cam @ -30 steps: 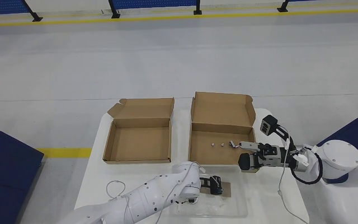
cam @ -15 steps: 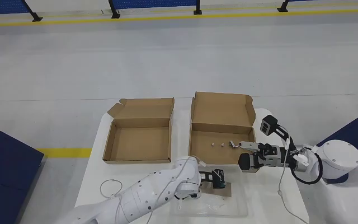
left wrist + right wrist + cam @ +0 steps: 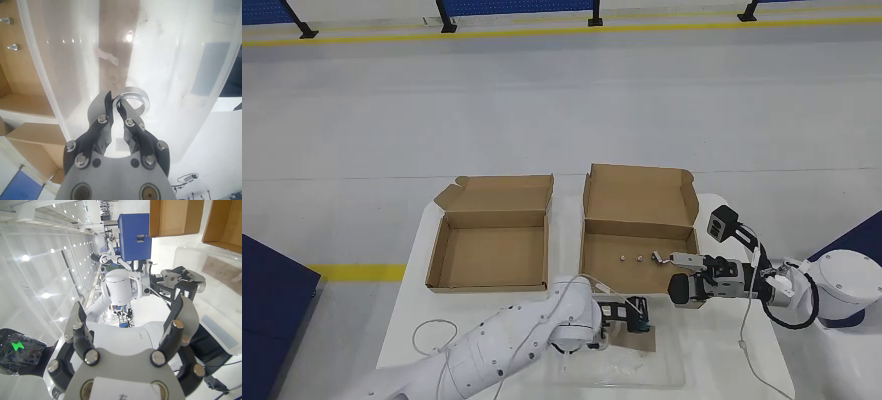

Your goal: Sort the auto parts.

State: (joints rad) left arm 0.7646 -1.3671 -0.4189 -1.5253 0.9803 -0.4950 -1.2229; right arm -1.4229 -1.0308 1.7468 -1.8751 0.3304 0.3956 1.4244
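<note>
At the near edge of the white table (image 3: 407,300) sits a shallow clear plastic tray (image 3: 667,378), with a flat brown cardboard patch (image 3: 644,340) under its far part. Over that end of the tray hangs the left gripper (image 3: 115,102), its black fingers drawn close together on the wall of a silver metal ring (image 3: 146,102). One finger sits inside the ring's hole and the other presses the outside, so the ring stands out beyond the fingertips with its opening facing up. The ring is lifted clear of the tray floor. Just beyond the ring, a pale torn mark shows on the brown cardboard patch inside the tray. Farther back and to the right, the right gripper (image 3: 130,303) is held level near the front edge of the right-hand box, pointing across toward the left gripper. Its two fingers are spread wide and hold nothing. Behind the tray two open brown cardboard boxes stand side by side with their lids folded back, a small gap between them. On the floor of the right cardboard box (image 3: 612,278) lie a small silver bolt (image 3: 623,258) and a second silver bolt (image 3: 641,258), close together but apart and near the right gripper's tip. To its left stands the left cardboard box (image 3: 487,258).
</note>
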